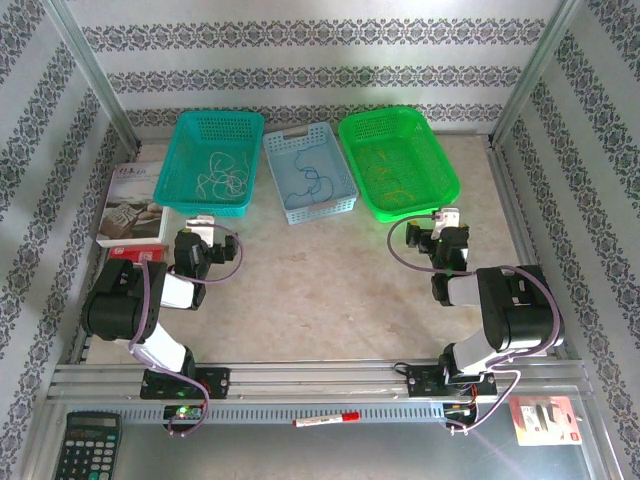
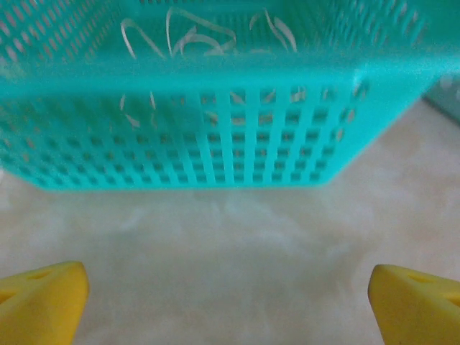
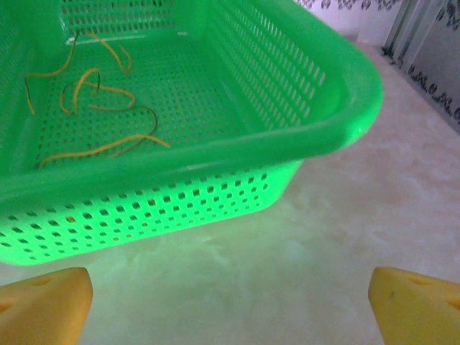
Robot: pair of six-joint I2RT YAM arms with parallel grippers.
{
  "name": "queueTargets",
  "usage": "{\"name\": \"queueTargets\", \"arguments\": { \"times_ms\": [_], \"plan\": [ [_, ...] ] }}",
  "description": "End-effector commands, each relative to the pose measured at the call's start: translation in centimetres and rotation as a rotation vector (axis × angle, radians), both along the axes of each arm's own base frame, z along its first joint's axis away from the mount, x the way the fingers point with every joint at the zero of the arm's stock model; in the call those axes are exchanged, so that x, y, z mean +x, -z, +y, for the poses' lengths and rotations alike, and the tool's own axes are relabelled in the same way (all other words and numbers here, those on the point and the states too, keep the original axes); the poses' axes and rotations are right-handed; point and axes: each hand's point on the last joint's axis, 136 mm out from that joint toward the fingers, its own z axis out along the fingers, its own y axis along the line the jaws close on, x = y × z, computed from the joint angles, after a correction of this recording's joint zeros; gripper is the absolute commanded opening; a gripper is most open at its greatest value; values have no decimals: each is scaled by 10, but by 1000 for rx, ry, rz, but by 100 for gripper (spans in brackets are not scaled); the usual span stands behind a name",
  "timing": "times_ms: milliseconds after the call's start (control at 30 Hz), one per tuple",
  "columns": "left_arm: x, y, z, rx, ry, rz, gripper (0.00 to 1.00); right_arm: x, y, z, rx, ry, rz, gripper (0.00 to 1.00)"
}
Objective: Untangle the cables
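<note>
Cables (image 1: pixel 306 180) sit apart by colour in three perforated baskets set in a row. Dark blue cables (image 1: pixel 312 178) curl in loose loops on the floor of the light blue basket (image 1: pixel 320 210), the middle one. Just left of the light blue basket stands a teal basket (image 1: pixel 190 150) with whitish cables (image 1: pixel 222 178) looped inside. Just right of it a green basket (image 1: pixel 430 160) holds yellow-orange cables (image 1: pixel 392 175), a few dark strands among them. The left gripper (image 1: pixel 203 222) hovers over the marbled table (image 1: pixel 320 280), nearer the arm bases than the light blue basket and to its left. It faces the teal basket's near wall, its yellow fingers (image 2: pixel 43 302) spread wide with nothing between them. The right gripper (image 1: pixel 447 216) hangs to the right of the light blue basket, at the green basket's near corner, jaws likewise wide and empty, yellow fingertips (image 3: pixel 413 305) at either lower edge of its wrist view. A book (image 1: pixel 133 205) lies well left of the light blue basket, beyond the teal one.
</note>
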Motion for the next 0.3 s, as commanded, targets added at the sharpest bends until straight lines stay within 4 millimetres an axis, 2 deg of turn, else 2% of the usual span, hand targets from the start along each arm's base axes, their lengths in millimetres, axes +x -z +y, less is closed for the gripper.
{"name": "queueTargets", "arguments": {
  "times_ms": [0, 67, 133, 267],
  "plan": [
    [8, -20, 3, 19, -9, -68, 100, 6, -19, 3, -42, 19, -79, 98],
    [9, -21, 3, 22, -9, -79, 100, 7, -14, -3, -22, 36, -54, 98],
    [9, -20, 4, 20, -13, -68, 100, 14, -19, -6, 10, 29, -59, 98],
    [10, -20, 6, 25, -27, -66, 100, 11, -21, -7, -19, 59, -74, 98]
  ]
}}
